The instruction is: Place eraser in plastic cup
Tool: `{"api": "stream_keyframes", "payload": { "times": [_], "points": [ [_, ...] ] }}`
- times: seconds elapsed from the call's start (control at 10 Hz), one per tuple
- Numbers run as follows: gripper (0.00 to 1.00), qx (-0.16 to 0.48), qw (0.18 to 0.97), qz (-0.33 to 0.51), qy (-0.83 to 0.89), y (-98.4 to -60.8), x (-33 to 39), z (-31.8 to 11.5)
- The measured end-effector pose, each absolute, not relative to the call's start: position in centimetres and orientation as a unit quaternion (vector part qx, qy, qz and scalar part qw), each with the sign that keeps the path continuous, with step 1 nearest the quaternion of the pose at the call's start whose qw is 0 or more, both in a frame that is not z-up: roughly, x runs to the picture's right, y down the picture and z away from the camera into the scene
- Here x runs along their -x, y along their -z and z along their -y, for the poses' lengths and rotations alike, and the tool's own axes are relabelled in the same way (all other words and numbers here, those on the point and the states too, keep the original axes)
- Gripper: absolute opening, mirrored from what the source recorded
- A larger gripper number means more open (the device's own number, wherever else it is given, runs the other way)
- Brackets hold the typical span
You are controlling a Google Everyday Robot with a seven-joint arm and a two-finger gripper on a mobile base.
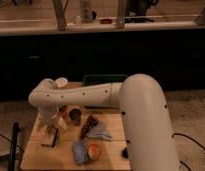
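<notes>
My gripper (50, 129) hangs from the white arm (96, 95) over the left part of the small wooden table (111, 145). Just below it lies a small dark flat block with a pale edge (52, 138); it may be the eraser, and I cannot tell whether the gripper touches it. The pale green plastic cup does not show; the arm covers the spot behind the gripper.
A white cup (61, 82) stands at the table's back left. A small metal cup (74, 115) is beside the wrist. A red-brown object (88, 123), grey-blue cloths (99, 132), an orange object (94, 150) and a dark green box (103, 79) are also there.
</notes>
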State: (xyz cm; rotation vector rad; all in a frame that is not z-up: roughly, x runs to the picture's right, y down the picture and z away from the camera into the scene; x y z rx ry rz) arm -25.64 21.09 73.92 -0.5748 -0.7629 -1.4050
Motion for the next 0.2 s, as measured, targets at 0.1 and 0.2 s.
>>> {"api": "stream_keyframes", "payload": {
  "times": [0.1,0.2],
  "points": [
    [0.8,0.252,0.662,0.338,0.62,-73.86,25.6,-21.02],
    [0.8,0.25,0.662,0.339,0.62,-73.83,25.5,-20.97]
  ]
}}
